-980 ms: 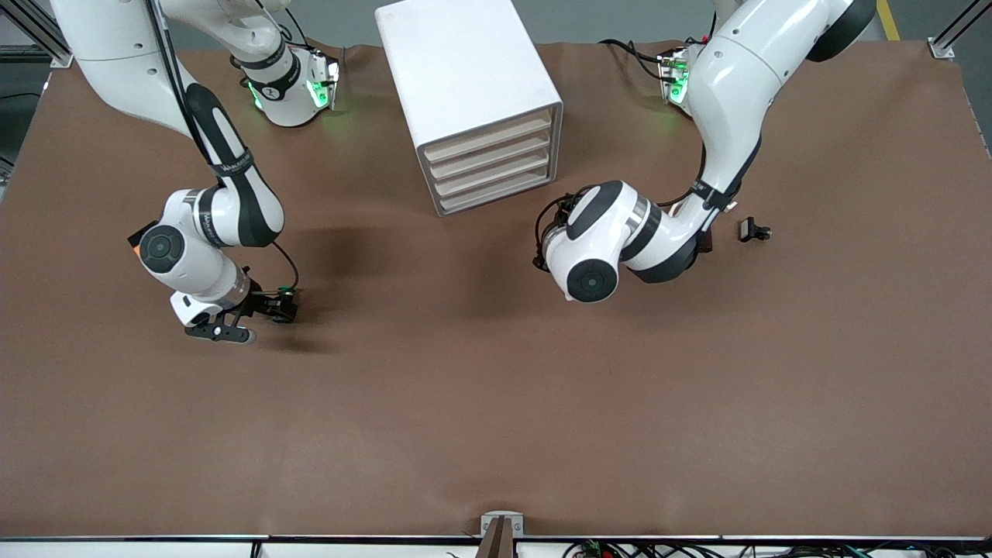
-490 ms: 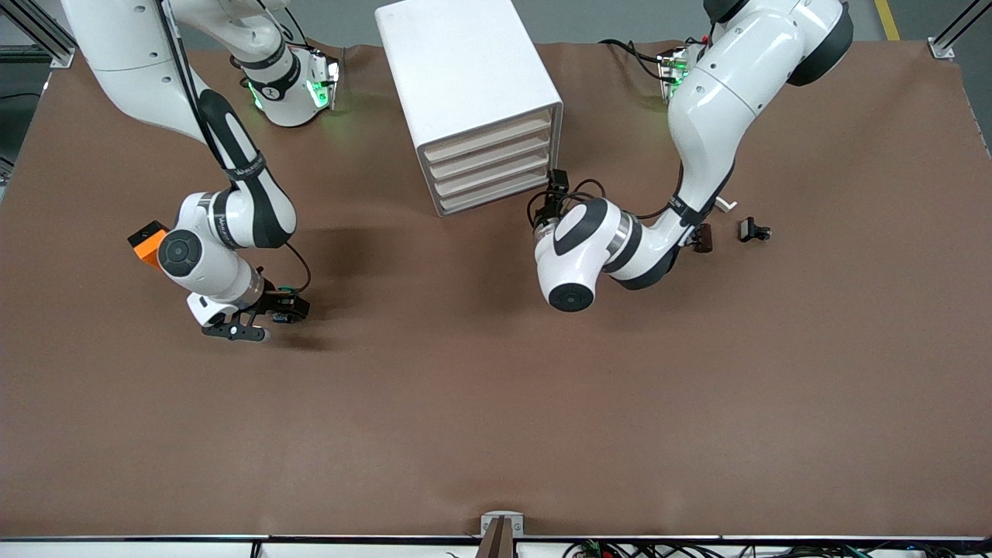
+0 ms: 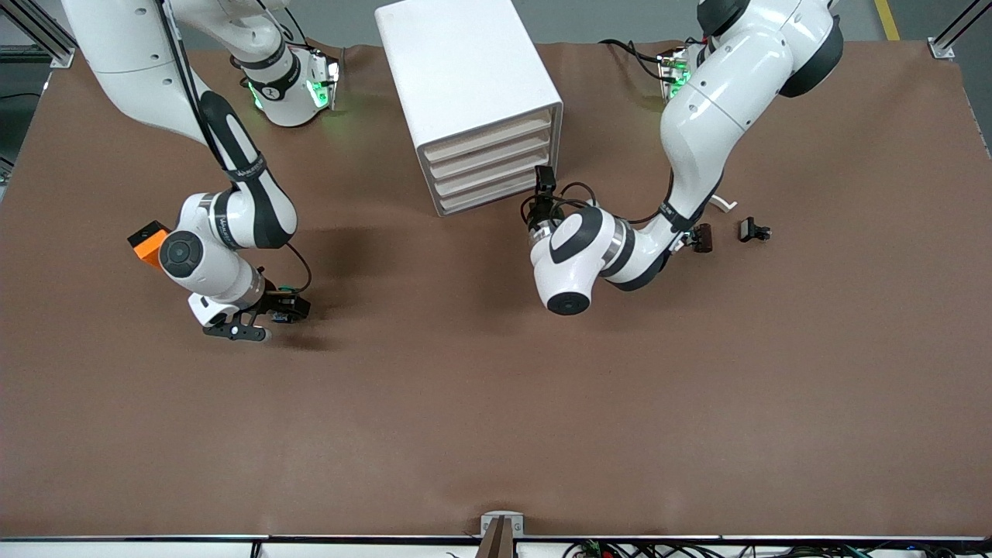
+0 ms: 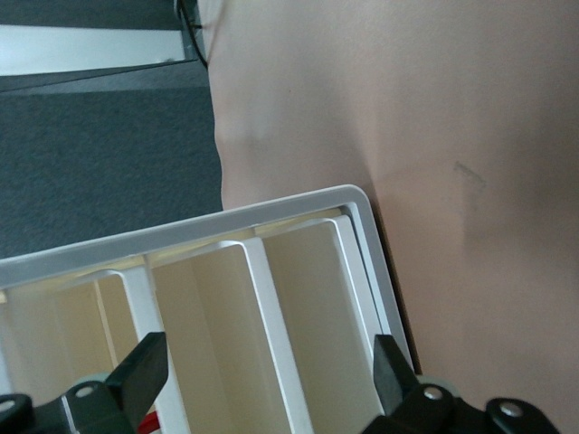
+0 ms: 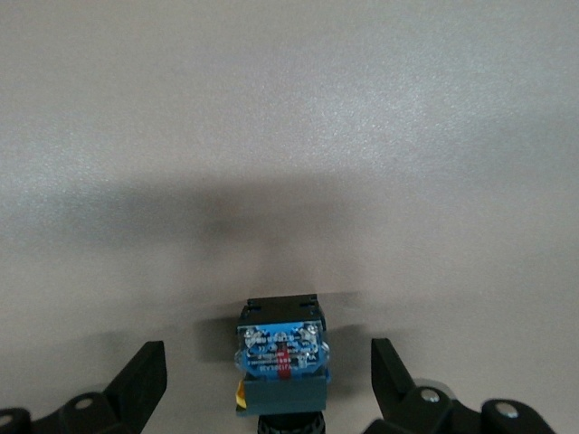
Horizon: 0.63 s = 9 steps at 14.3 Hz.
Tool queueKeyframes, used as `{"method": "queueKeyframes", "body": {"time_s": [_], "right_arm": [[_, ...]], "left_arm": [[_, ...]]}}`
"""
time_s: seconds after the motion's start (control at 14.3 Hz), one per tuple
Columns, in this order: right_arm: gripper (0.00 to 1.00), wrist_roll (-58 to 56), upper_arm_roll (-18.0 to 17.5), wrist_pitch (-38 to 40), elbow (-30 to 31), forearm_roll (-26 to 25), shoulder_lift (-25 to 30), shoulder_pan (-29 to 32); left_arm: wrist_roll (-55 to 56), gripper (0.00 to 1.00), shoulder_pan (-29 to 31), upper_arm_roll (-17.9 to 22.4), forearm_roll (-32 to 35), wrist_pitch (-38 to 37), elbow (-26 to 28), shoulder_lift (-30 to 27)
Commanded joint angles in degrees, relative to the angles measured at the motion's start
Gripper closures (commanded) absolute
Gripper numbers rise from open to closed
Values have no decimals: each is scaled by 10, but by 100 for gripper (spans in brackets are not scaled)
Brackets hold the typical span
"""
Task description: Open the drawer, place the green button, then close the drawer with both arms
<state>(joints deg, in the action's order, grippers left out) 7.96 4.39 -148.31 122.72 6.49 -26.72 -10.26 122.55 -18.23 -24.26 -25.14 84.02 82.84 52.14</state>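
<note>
The white cabinet stands between the arm bases, its four cream-fronted drawers all pushed in. My left gripper is open just in front of the drawer fronts, at their end toward the left arm. In the left wrist view the drawer fronts fill the space between the spread jaws of the left gripper. The button lies on the mat toward the right arm's end. My right gripper is open low over it. The right wrist view shows the button's blue-black body between the spread fingers of the right gripper, untouched.
An orange cube lies beside the right arm's wrist. Two small black parts and a white curved piece lie toward the left arm's end. The brown mat covers the table.
The left arm has swung its gripper in to the cabinet's drawer fronts. The right gripper has shifted slightly and settled around the button.
</note>
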Motion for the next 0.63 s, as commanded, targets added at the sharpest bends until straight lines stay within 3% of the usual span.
{"method": "queueKeyframes", "body": {"time_s": [0.0,0.56], "right_arm": [[0,3,3,-1,1,12,1,-5],[0,3,3,0,1,12,-1,-4]], "left_arm": [[23,0,-3,2,-27,-14,-16,19],[35,0,-12,2,-37,-21,-12,38]]}}
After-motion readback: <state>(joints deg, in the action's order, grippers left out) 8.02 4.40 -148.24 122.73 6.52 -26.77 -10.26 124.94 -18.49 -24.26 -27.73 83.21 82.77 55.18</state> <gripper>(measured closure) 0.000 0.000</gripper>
